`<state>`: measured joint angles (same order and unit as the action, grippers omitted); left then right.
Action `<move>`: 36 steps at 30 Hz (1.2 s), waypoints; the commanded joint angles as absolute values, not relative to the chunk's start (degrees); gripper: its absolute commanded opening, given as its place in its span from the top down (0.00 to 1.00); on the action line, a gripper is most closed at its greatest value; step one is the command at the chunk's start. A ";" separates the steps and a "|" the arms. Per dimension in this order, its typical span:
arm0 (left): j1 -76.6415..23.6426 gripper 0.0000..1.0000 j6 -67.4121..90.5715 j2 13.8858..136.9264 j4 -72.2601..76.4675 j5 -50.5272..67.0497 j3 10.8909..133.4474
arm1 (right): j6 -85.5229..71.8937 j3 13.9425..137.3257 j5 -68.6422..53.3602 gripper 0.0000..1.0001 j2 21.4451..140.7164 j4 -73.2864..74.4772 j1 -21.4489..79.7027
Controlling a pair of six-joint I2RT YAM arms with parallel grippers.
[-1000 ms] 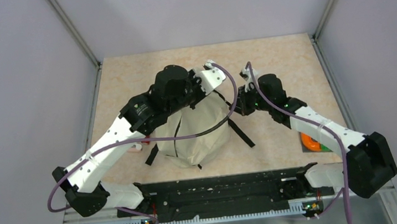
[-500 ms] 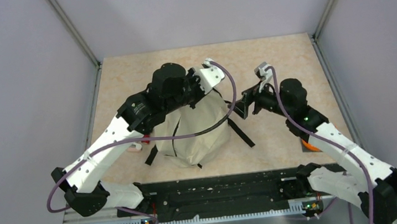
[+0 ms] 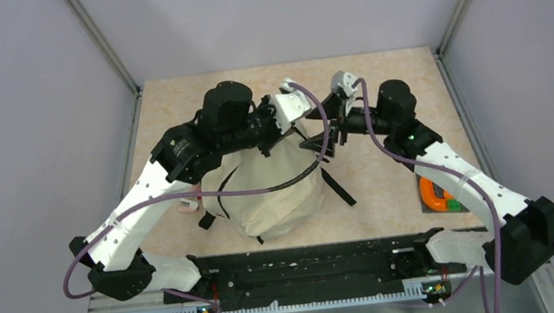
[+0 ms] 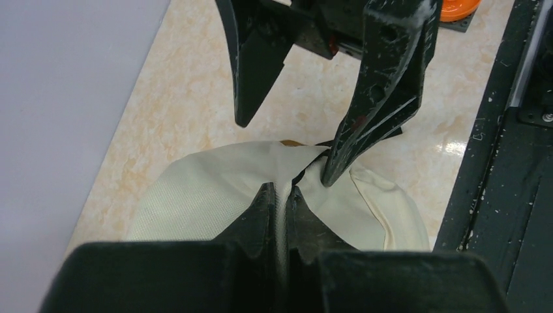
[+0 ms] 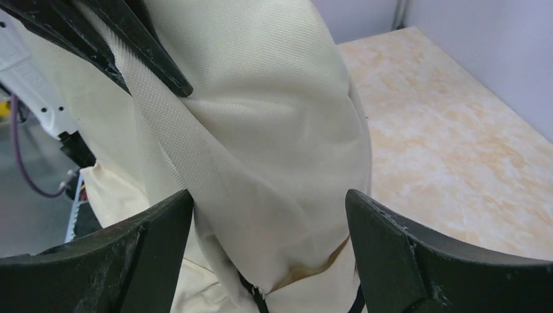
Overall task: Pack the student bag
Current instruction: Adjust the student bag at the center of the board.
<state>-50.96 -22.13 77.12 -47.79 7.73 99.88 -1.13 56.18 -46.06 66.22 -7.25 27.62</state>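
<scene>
The student bag (image 3: 270,192) is a large cream fabric backpack standing in the middle of the table, its top pulled up. My left gripper (image 4: 280,194) is shut on a cream fabric loop at the top of the bag (image 4: 195,195). In the top view the left gripper (image 3: 304,129) sits at the bag's upper right corner. My right gripper (image 5: 269,195) is open, its two fingers on either side of the bag's upper fabric (image 5: 274,130) without pinching it. From the left wrist view, the right gripper (image 4: 284,153) hangs wide just above the left jaws.
Black webbing straps (image 3: 337,185) trail from the bag onto the table at its right. An orange and green object (image 3: 437,194) lies by the right edge. A small pink item (image 3: 186,206) peeks out left of the bag. A black rail (image 3: 301,270) runs along the near edge.
The right gripper opened, drew back to the right, then came in again at the bag's top. The left gripper kept its hold and the bag shifted slightly left and nearer.
</scene>
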 commanded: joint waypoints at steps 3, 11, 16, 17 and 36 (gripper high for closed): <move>-50.80 1.00 -21.43 77.39 -35.37 12.95 109.09 | 4.30 59.51 -52.37 0.26 68.53 -4.04 30.59; -45.87 1.00 -22.40 88.42 -35.13 20.24 123.45 | -2.77 60.44 -30.09 1.00 57.03 -8.85 31.11; -37.77 1.00 -16.93 93.64 -27.72 28.57 123.77 | -4.76 56.21 -19.15 1.00 51.70 -8.93 31.12; -36.83 1.00 -15.69 94.90 -26.37 29.20 122.97 | -6.12 55.22 -15.92 1.00 52.14 -7.85 31.11; -55.85 0.11 -18.18 78.66 -4.26 -9.99 85.30 | -17.07 33.57 12.35 1.00 56.39 -15.34 31.11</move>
<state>-49.10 -17.04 91.81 -15.86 6.44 93.71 -16.45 34.15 6.96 55.20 -17.91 31.11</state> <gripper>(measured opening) 0.882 0.030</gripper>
